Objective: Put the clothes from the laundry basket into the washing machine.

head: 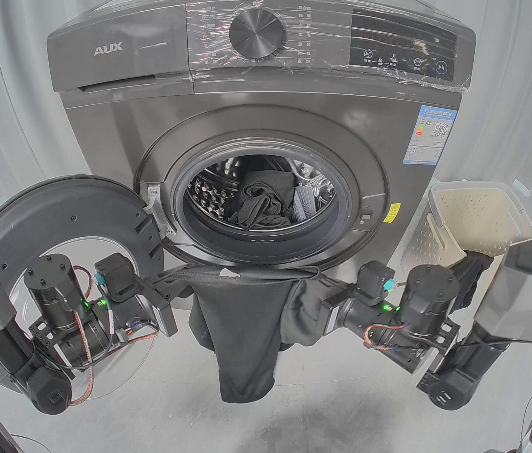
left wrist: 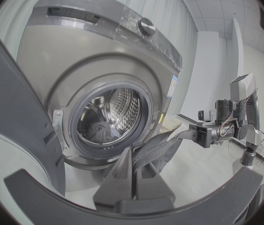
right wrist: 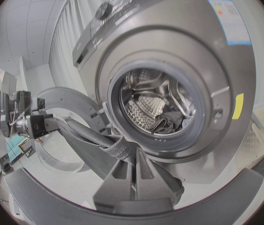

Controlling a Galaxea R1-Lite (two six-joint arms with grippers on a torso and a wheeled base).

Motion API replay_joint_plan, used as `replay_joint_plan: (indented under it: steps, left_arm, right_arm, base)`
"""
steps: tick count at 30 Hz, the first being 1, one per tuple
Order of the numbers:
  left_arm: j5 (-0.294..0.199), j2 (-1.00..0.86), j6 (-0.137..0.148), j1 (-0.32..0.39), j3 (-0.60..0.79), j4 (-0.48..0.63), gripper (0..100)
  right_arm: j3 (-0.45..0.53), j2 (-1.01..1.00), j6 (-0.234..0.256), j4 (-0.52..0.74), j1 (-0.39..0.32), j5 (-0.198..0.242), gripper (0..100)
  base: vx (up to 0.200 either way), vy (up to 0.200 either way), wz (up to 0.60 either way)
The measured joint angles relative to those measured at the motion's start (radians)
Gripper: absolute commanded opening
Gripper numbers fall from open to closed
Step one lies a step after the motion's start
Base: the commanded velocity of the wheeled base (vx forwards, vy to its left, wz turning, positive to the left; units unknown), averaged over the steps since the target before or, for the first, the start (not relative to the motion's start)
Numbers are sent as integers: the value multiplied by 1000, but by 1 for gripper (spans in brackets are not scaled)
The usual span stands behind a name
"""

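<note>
While parked right in front of the washing machine (head: 266,127), held a black garment (head: 240,335) stretched out just below the machine's round opening, waistband pulled taut, rest dangling toward the floor. Clamped the left gripper (left wrist: 134,163) tight on the end nearer the machine's swung-open door (head: 58,221). Pinched the right gripper (right wrist: 134,163) shut on the other end, off toward the machine's sticker side. Spotted a pile of dark clothes (head: 266,199) sitting inside the machine's drum. Found the laundry basket (head: 467,221) standing just beside the machine, opposite the door.
</note>
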Motion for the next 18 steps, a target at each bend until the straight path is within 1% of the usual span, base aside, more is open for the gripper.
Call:
replay_joint_plan:
  steps: [4,8,14,18]
  left_arm:
    - [-1,-60,2,-2,8,1,0]
    - [-1,-117,7,-6,16,1,0]
    - [5,-169,10,-10,20,1,0]
    - [6,-185,10,-11,16,1,0]
  right_arm:
    - [49,-97,0,0,-24,20,0]
    - [79,-177,0,1,-30,29,0]
    - [75,-248,-15,0,-27,23,0]
    - [61,-269,-15,0,-32,23,0]
  base:
    - [0,0,0]
    - [0,0,0]
    - [0,0,0]
    - [0,0,0]
